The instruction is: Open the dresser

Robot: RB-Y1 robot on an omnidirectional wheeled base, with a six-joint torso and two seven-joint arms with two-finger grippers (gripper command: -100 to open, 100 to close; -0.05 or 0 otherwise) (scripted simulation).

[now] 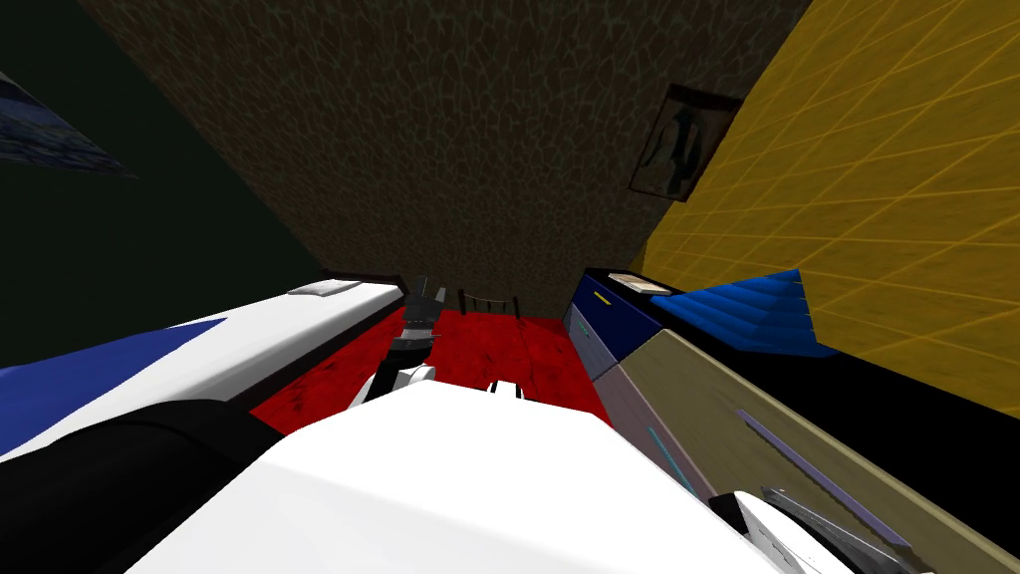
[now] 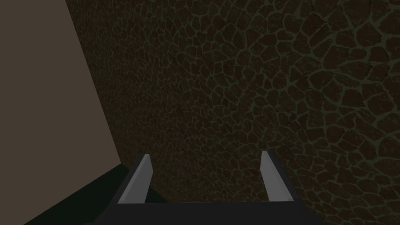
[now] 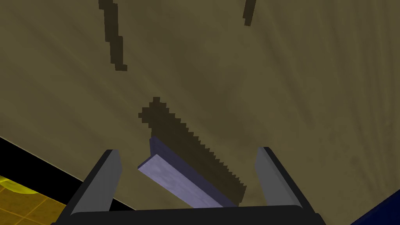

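1. The right hand (image 3: 188, 152) is open. Its two fingers (image 3: 109, 175) stand wide apart and hold nothing.
2. A pale purple handle (image 3: 175, 179) sits in the gap between them, very close to the hand. As far as I can see, it touches neither finger.
3. The handle is a long bar. It runs on a slant across the gap, not straight along the fingers.
4. The bar is fixed on the flat tan front of the dresser (image 3: 281, 78), right ahead of the hand.
5. In the head view the dresser fills the lower right of the frame. The right hand is in the lower right corner, up against it.
6. The left hand (image 2: 205, 154) is open too, and empty. In the head view it is near the middle, over the red floor (image 1: 518, 349), well apart from the dresser.
7. So the right hand is the near one. I think it should turn a little to meet the bar square, shut on it, then pull back.
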